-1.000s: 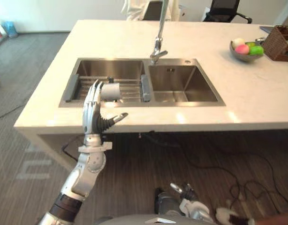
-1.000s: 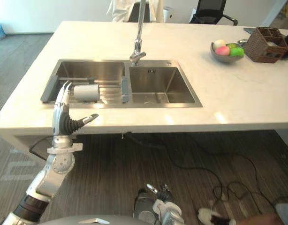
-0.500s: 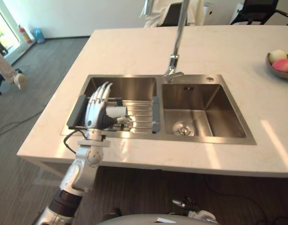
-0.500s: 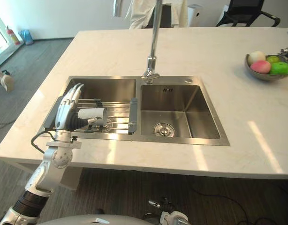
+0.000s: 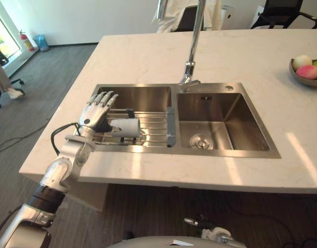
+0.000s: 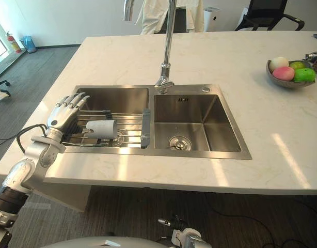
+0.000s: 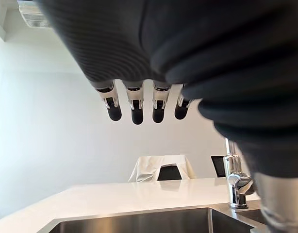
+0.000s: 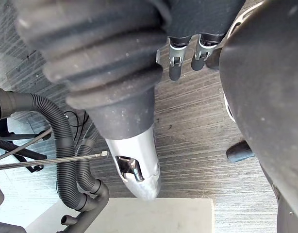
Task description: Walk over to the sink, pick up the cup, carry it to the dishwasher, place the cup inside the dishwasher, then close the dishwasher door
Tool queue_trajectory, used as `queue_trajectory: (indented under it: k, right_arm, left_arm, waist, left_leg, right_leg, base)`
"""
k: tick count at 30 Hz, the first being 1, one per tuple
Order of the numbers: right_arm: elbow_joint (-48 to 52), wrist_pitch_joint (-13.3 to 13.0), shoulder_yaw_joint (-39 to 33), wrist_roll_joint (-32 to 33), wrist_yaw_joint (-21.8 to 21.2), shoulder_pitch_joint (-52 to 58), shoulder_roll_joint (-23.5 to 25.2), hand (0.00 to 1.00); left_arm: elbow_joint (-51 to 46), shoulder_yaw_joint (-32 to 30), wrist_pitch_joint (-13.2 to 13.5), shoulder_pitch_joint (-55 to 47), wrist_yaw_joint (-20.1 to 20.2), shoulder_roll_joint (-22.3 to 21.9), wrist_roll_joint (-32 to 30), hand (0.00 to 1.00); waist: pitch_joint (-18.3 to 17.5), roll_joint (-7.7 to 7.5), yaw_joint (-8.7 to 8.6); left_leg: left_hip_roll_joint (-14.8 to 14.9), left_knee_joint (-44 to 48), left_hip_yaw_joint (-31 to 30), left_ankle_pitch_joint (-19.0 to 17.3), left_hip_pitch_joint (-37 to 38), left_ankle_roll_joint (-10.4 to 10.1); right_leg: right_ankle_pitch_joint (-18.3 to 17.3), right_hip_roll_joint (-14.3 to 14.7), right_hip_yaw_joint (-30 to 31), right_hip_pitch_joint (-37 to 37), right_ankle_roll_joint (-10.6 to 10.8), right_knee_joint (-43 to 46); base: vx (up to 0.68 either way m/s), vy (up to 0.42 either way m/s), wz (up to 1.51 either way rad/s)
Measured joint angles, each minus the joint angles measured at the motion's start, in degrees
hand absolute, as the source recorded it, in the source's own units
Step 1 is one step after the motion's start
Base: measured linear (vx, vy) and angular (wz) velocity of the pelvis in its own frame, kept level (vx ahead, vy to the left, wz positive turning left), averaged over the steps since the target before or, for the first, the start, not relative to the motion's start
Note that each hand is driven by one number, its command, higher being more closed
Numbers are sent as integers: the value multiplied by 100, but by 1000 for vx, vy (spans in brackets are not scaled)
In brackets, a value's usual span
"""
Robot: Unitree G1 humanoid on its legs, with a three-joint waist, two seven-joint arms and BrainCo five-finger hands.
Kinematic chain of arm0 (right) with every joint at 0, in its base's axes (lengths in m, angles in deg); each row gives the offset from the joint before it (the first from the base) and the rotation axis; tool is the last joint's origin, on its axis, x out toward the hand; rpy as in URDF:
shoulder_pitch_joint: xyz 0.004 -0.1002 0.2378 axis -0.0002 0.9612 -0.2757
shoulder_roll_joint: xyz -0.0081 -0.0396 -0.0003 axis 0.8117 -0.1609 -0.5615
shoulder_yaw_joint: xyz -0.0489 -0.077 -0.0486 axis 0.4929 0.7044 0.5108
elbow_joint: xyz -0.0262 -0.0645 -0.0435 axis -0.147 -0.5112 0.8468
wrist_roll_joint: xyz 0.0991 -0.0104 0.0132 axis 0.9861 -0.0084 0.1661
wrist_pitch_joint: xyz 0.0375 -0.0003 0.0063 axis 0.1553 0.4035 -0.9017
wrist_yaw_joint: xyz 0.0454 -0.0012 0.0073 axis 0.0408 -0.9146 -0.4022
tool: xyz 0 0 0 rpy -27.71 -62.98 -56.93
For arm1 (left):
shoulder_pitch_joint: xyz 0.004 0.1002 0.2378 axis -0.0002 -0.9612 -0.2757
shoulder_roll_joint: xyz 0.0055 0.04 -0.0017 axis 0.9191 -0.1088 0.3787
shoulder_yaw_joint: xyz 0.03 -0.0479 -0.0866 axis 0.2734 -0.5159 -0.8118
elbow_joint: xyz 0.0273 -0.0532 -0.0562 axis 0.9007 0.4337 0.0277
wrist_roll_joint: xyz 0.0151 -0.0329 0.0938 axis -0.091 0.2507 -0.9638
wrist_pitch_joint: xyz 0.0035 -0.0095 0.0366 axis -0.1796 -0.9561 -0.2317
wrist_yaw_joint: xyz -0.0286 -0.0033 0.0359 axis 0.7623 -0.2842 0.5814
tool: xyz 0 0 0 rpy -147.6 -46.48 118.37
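Note:
A grey cup [image 5: 125, 127] lies on its side on the wire rack [image 5: 153, 126] in the left basin of the steel sink [image 5: 225, 155]. My left hand [image 5: 96, 109] hovers over the rack just left of the cup, open with fingers spread and pointing away from me. Its thumb reaches toward the cup's near end; I cannot tell whether it touches. In the left wrist view the straight fingers [image 7: 137, 104] point over the basin toward the far wall. My right hand [image 8: 174, 65] hangs open above the wooden floor with nothing in it.
A tall faucet [image 5: 192, 46] rises between the two basins. A fruit bowl [image 5: 305, 67] sits on the white counter [image 5: 148, 57] at far right. A person in white stands behind the counter, another [image 5: 1, 77] sits far left. A black chair [image 5: 285, 13] is behind.
My left arm has swung out to the left, and the hand has tipped from upright in front of the cup to hovering beside it with fingers spread. The cup has not moved.

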Motion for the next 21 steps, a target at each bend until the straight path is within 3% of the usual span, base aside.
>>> queue_trajectory:
  k: [5,10,15,21]
  right_arm:
    - [-9,-1,14,-1,1,-2,1,0]
    - [-48,3,13,-2,5,-4,15,0]
    - [-57,72,-6,-13,1,0,-3,0]
    - [-116,112,-51,-204,-10,-9,20,0]
  left_arm:
    - [18,62,75,209,202,130,2,0]
    - [390,309,119,519,680,150,0,0]
    - [973,473,28,730,1066,156,2,0]
    - [1490,627,-42,791,1241,177,2,0]
  waist:
    - [-13,10,-37]
    - [-33,-26,-160]
    - [-45,-61,-216]
    - [-97,-150,-290]
  left_leg:
    - [-12,-4,135,-1,8,2]
    - [-21,-6,207,-10,33,5]
    - [-18,-8,359,-57,124,4]
    - [-22,-7,459,-78,138,5]
  right_leg:
    - [136,3,136,3,12,-184]
    - [225,6,197,41,12,-300]
    - [243,4,355,34,19,-300]
    - [266,-2,456,-12,26,-300]
  base:
    - [-37,8,-14]
    - [-8,-4,-5]
    - [-1,-2,-17]
    - [2,0,-7]
